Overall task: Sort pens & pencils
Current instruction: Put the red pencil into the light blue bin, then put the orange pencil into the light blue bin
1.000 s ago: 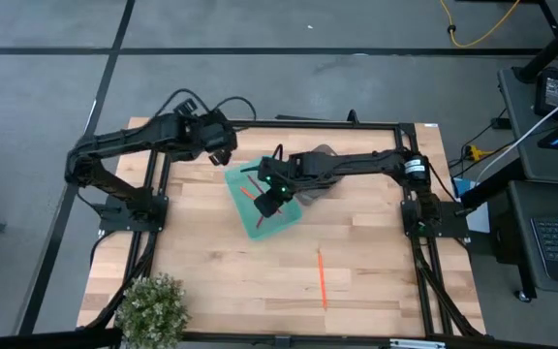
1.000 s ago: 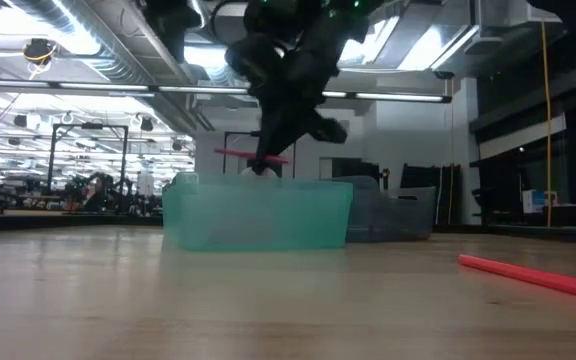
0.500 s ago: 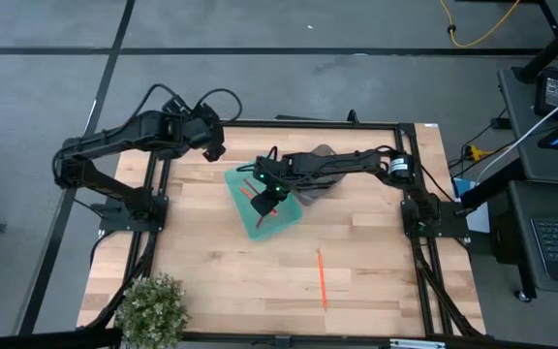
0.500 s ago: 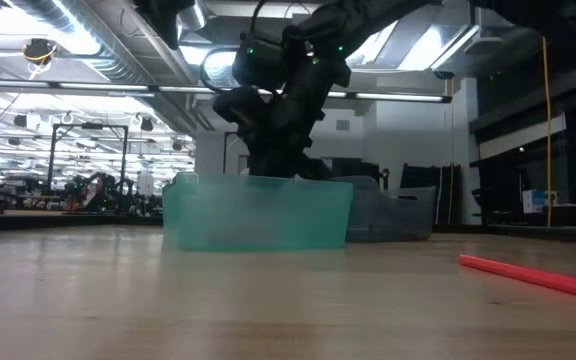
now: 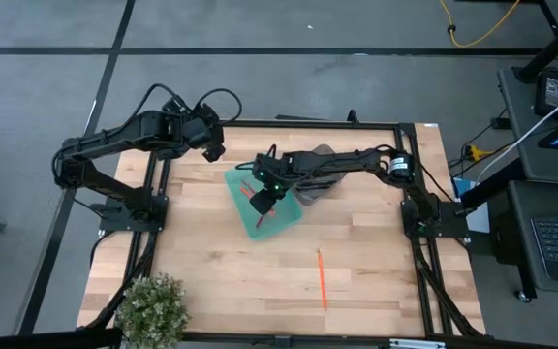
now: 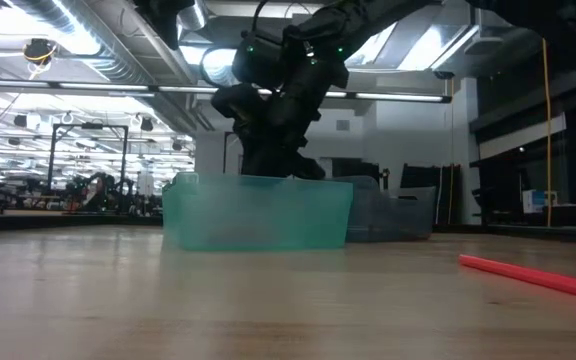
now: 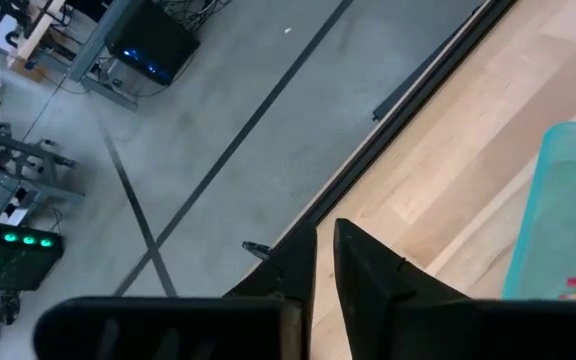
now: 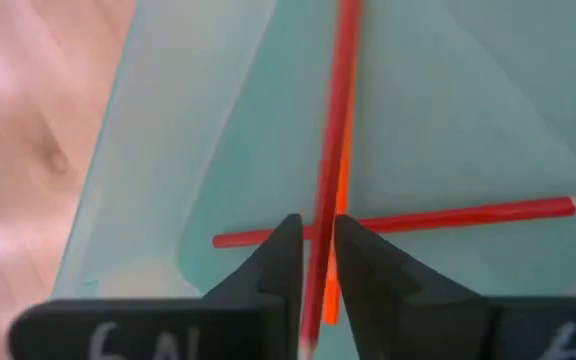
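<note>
table (image 5: 376,262): wooden | teal bin (image 5: 245,218): near back centre, 2 pencils (image 8: 448,216) lie in it | right gripper (image 8: 310,262): down in bin, fingers opening, letting go of 1 pencil (image 8: 340,120) | left gripper (image 7: 325,262): back-left table edge, fingers pressed together | loose pencil (image 5: 322,278): front right on table

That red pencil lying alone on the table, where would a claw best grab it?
Around its middle, from straight above: the pencil lies flat on bare table with nothing near, so a mid-shaft pinch across its thin width should keep it balanced.
</note>
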### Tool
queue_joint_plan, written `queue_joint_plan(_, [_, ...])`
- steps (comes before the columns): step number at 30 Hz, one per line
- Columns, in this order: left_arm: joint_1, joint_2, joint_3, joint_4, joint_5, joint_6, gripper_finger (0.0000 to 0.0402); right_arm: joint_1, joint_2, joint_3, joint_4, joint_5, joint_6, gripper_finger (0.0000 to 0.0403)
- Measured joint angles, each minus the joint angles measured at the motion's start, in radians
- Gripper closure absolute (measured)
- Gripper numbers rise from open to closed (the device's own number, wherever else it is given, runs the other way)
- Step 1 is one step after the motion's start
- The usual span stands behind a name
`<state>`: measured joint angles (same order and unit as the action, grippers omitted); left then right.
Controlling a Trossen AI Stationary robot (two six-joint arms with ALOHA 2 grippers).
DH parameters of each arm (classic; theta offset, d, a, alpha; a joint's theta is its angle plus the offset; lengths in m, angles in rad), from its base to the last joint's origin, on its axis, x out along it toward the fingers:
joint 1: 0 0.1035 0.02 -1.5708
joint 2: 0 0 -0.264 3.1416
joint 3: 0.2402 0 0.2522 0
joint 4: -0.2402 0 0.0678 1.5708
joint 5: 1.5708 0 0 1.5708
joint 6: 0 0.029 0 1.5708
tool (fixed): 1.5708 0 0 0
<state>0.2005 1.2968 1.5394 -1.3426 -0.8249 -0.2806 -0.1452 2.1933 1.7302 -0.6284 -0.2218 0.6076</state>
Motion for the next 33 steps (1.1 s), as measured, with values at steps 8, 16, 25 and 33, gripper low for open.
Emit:
queue_joint_plan(8, [0.0,0.0,0.0,0.0,0.0,0.0,0.0352,-0.001,-0.001,0.001,0.034,0.0,-0.011,0.0306])
queue_joint_plan(16, [0.0,0.0,0.0,-0.005,0.0,0.0,0.0356,0.032,-0.002,0.211,-0.258,-0.021,-0.011,0.0312])
queue_joint_plan(25, [0.0,0.0,0.0,-0.01,0.035,-0.002,0.0372,0.316,-0.005,0.376,-0.658,0.176,0.204,0.0319])
queue_joint_plan(33, [-0.002,0.0,0.0,-0.011,0.084,-0.006,0.0374,0.504,-0.002,0.266,-0.683,0.201,0.533,0.0313])
